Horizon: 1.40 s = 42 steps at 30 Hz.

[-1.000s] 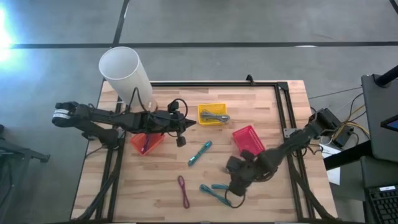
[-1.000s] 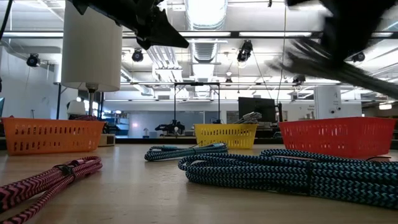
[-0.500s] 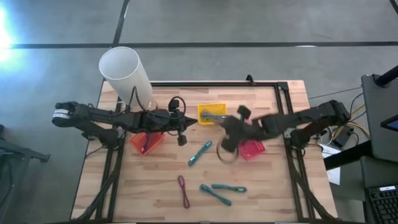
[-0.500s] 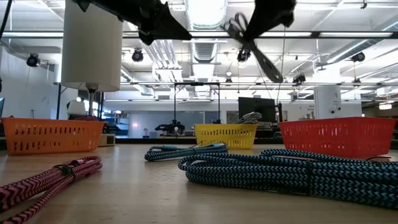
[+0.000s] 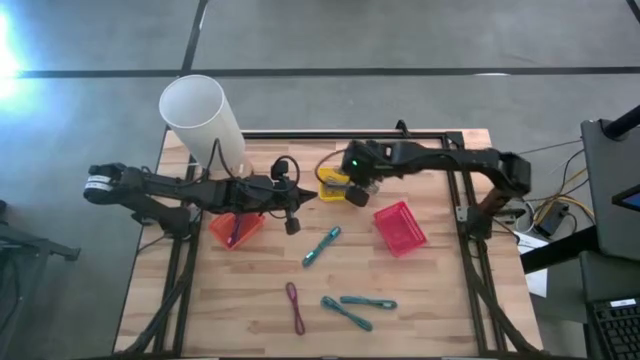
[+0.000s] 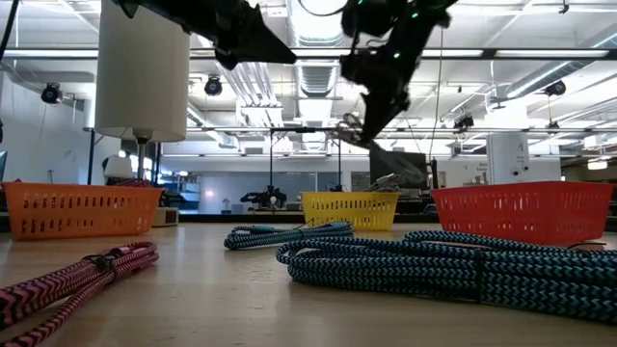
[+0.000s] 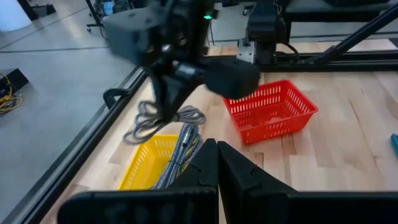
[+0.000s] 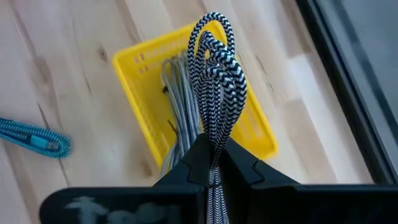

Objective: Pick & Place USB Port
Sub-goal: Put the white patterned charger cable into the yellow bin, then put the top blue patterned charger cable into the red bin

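Note:
My right gripper (image 5: 355, 192) hangs over the yellow basket (image 5: 341, 183) at the table's far middle, shut on a black-and-white braided cable bundle (image 8: 217, 68). Grey cables (image 8: 180, 118) lie inside that basket. The left wrist view shows the same gripper (image 7: 166, 93) with the looped cable (image 7: 155, 121) hanging under it. My left gripper (image 5: 291, 208) is shut and holds nothing. It hovers left of the yellow basket, beside the orange basket (image 5: 235, 228). My right gripper pinches the coiled cable bundle between its two fingers at the bundle's gathered strands (image 8: 214, 134), several strands together. The fingers come from above, pointing down. The looped end (image 8: 214, 37) sticks out past the fingertips, lifted clear above the yellow basket.
A red basket (image 5: 398, 228) sits right of centre. Teal cables (image 5: 322, 245) (image 5: 350, 308) and a pink cable (image 5: 295, 305) lie on the near half of the table. A white cylinder (image 5: 205, 118) stands at the far left corner. A black frame (image 5: 455, 170) runs along the far and right edges.
My right gripper has risen from the near side by the teal cables and swung toward the far edge and slightly left. It now hangs over the yellow basket, carrying the braided cable bundle. The bundle is lifted clear of the table.

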Motion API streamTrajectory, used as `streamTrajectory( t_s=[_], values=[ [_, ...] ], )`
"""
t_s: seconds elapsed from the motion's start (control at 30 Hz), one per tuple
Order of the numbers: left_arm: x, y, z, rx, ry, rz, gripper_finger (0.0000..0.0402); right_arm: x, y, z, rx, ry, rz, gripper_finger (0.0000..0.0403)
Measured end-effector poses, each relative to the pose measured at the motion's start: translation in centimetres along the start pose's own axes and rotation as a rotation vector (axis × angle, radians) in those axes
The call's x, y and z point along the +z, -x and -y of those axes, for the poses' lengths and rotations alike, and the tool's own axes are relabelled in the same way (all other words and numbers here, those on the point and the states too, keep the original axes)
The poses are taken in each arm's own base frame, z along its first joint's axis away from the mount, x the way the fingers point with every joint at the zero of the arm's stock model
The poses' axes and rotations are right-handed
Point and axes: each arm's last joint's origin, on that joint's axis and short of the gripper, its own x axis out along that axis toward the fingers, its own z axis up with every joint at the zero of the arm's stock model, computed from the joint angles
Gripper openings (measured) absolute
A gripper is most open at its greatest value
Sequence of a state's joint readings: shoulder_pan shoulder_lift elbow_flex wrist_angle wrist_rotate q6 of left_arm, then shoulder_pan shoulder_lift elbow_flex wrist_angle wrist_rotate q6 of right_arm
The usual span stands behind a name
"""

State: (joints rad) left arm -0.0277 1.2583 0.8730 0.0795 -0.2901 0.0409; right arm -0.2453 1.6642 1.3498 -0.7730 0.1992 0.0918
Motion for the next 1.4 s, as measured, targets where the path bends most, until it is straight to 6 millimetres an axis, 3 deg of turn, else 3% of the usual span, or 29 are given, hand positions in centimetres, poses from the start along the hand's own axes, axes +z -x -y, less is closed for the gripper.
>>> streamTrajectory(
  t_s=[0.17, 0.33, 0.6, 0.77, 0.93, 1.23, 1.4],
  values=[
    [-0.1, 0.0, 0.0, 0.000, -0.003, -0.010, 0.0000, 2.3, -1.8, 1.4, 0.103, 0.054, -0.043, 0.0015],
    [-0.4, 0.0, 0.0, -0.002, -0.011, -0.037, 0.0000, 4.1, -2.3, 2.0, 0.145, 0.069, -0.182, 0.0015],
    [-1.1, 0.0, 0.0, -0.002, 0.018, -0.084, 0.0000, 6.5, -5.7, 1.9, 0.136, 0.041, -0.316, 0.0015],
    [-1.2, 0.0, 0.0, -0.001, 0.047, -0.092, 0.0000, 7.3, -8.3, 1.4, 0.135, 0.054, -0.421, 0.0015],
    [-1.4, 0.0, 0.1, -0.001, 0.042, -0.113, 0.0000, 7.4, -9.7, 1.2, 0.127, 0.066, -0.543, 0.0032],
    [-1.8, 0.1, 0.1, 0.001, 0.056, -0.149, 0.0000, 8.0, -10.0, 1.1, 0.142, 0.136, -0.525, 0.0089],
    [-1.8, 0.1, 0.1, 0.001, 0.057, -0.149, 0.0000, 8.4, -9.2, 1.2, 0.142, 0.135, -0.500, 0.0114]
  ],
)
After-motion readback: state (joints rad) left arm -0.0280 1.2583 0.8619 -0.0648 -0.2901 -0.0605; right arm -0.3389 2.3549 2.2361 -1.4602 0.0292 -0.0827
